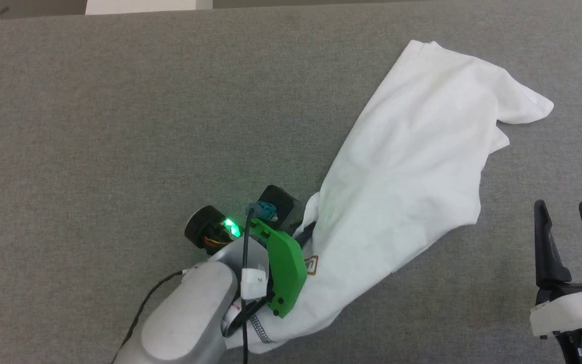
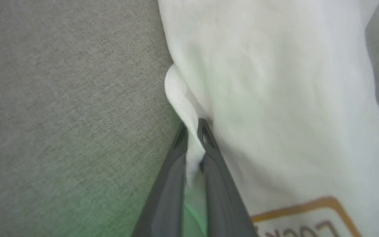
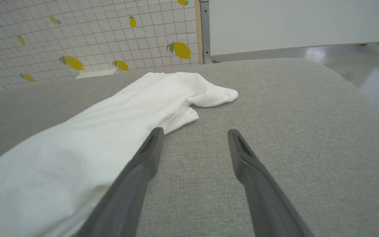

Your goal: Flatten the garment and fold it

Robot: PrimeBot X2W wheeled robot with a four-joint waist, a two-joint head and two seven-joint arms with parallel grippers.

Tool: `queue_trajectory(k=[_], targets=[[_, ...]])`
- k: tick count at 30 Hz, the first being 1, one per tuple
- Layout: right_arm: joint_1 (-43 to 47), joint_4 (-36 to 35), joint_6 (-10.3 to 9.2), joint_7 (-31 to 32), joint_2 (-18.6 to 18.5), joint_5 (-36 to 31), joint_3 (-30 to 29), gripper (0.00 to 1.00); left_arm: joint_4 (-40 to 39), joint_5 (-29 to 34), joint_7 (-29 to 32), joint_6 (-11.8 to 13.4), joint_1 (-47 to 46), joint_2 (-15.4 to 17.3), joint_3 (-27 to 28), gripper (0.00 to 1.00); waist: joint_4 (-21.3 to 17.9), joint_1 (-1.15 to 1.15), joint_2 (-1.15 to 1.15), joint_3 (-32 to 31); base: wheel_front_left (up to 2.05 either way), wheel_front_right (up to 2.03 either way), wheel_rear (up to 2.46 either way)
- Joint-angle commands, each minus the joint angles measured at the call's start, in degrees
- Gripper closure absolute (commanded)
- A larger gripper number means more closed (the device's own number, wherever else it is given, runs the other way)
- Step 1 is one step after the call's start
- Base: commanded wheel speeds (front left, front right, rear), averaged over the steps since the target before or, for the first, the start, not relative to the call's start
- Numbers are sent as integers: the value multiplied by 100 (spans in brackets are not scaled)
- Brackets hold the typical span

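The white garment (image 1: 412, 167) lies bunched in a long diagonal strip on the grey fabric table (image 1: 119, 126), running from the near middle to the far right. My left gripper (image 2: 192, 130) is at its near-left edge, shut on a small fold of the cloth (image 2: 179, 95). The brown-bordered logo patch (image 2: 308, 217) sits just beside the fingers, and it peeks out by the green wrist cover (image 1: 286, 268). My right gripper (image 1: 566, 212) stands open over bare table at the lower right, apart from the garment (image 3: 110, 131), with nothing between its fingers (image 3: 150, 148).
Beyond the table's far edge stand a lemon-patterned tiled wall (image 3: 77, 33) and a white panel (image 3: 291, 23). Shiny floor (image 3: 367, 72) shows past the table's right corner. Bare grey table spreads to the left of the garment.
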Motion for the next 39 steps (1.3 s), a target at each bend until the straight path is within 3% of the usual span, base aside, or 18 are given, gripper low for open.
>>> queue_trajectory(k=[1,5,7,12,18,23,26,29,30,31,32,39], targets=[[-98,25,-9,-13,6,-12,9,0,123,22,-134,79,48,-7,20,100,25,0,0,-56,0,0,0],[-78,76,-9,-26,6,-18,5,0,-90,82,-758,396,-26,-58,327,100,89,0,0,-216,0,0,0],[-33,111,-9,-38,6,-4,-1,0,-516,112,-1152,720,-5,-10,645,100,165,0,0,-348,0,0,0],[51,151,-9,-44,6,13,-1,0,-1487,153,-1481,1348,293,165,1176,100,288,0,0,-504,0,0,0],[93,167,-9,-50,6,19,-12,0,-2811,297,-1630,2463,1370,515,2030,100,403,0,0,-566,0,0,0],[124,184,-9,-41,6,20,-17,0,-3269,166,-1657,3219,2714,429,2456,100,489,0,0,-525,0,0,0],[125,198,-9,-23,6,14,6,0,-3104,-17,-1479,3340,3332,272,2308,100,527,0,0,-510,0,0,0],[118,208,-9,11,6,-4,38,0,-2746,-366,-1022,3145,3731,67,1846,100,567,0,0,-510,0,0,0],[118,211,-9,23,6,-10,42,0,-2610,-446,-894,3007,3758,31,1665,96,585,0,0,-517,0,0,0],[128,218,-9,52,6,-30,34,0,-2385,-612,-679,2714,3684,-72,1351,15,632,0,0,-555,0,0,0],[135,219,-9,65,6,-40,29,0,-2352,-677,-642,2626,3619,-118,1297,0,649,0,0,-571,0,0,0],[169,214,-9,140,6,-67,70,0,-2846,-845,-761,2367,3062,-62,1570,0,682,0,0,-665,0,0,0]])
